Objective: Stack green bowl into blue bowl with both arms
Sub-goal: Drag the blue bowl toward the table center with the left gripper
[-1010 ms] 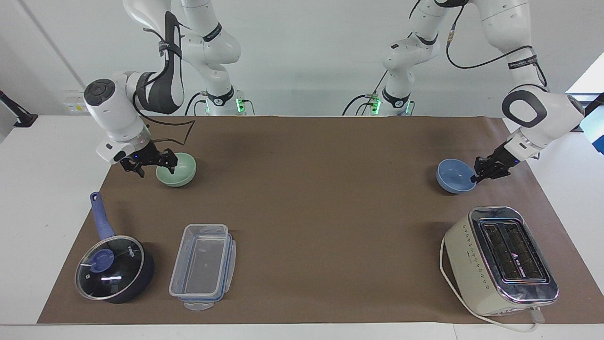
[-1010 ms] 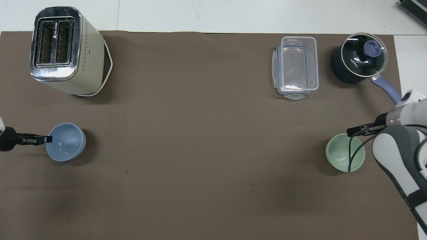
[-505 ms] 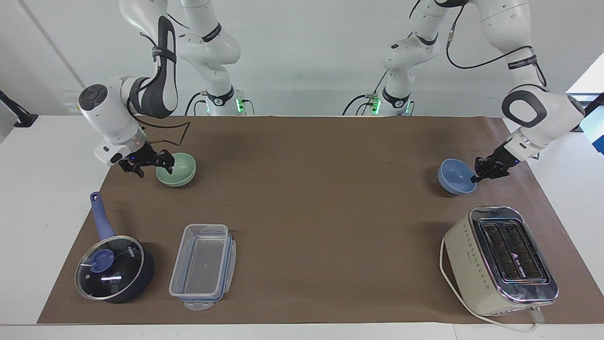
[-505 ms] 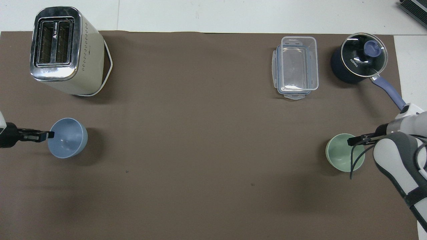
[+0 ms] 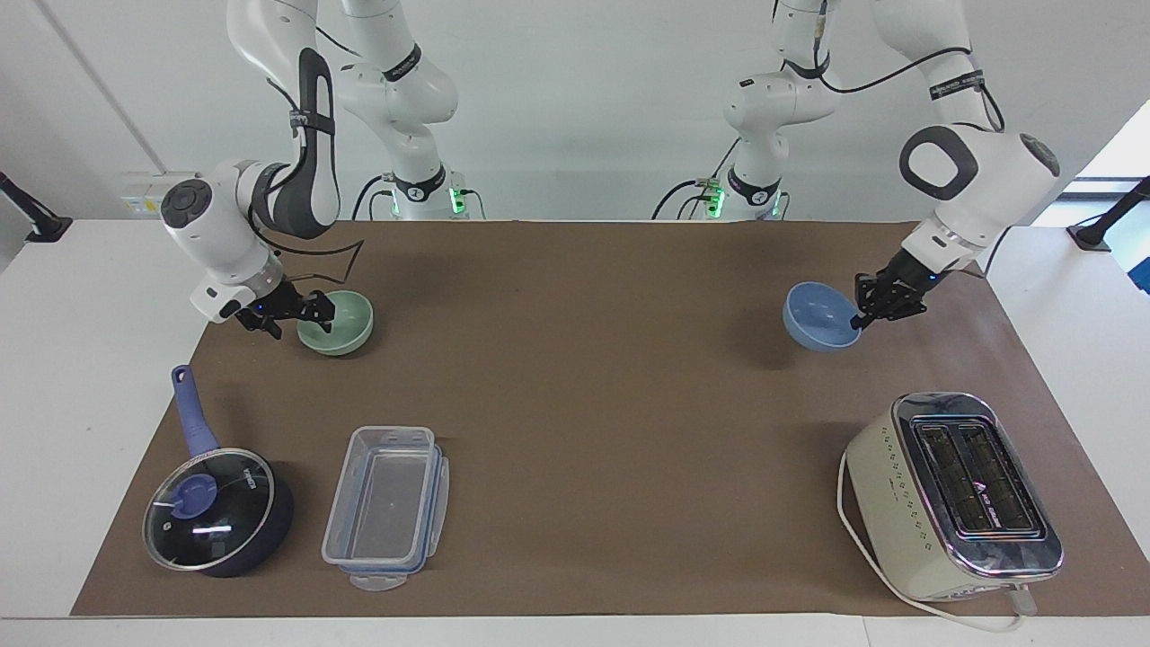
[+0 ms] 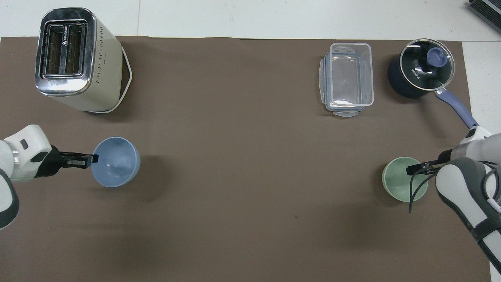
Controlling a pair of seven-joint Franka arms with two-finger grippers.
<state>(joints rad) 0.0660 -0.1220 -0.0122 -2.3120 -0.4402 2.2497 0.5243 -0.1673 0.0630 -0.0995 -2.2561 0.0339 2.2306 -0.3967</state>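
My left gripper (image 5: 861, 316) is up over the brown mat (image 5: 584, 404) toward my left arm's end of the table. Its fingers are pressed together on the rim of the blue bowl (image 5: 819, 316). The bowl hangs from that pinch clear of the mat, with its shadow lying on the mat below it.

At my right arm's end, the green bowl (image 5: 336, 323) sits upright on the mat. My right gripper (image 5: 301, 316) is down at the edge of the bowl that faces the end of the table. Its fingers are spread, one over the rim and one outside the wall (I cannot tell whether either one touches the bowl). The two bowls are well apart, with bare mat between them.

Farther from me, three things stand along the mat's far edge. A cream toaster (image 5: 952, 494) with a chrome top and a white cord sits at my left arm's end, farther out than the blue bowl. At my right arm's end there is a clear plastic box (image 5: 386, 508). Beside it is a dark saucepan (image 5: 216, 512) with a glass lid, its blue handle pointing back toward my right gripper.
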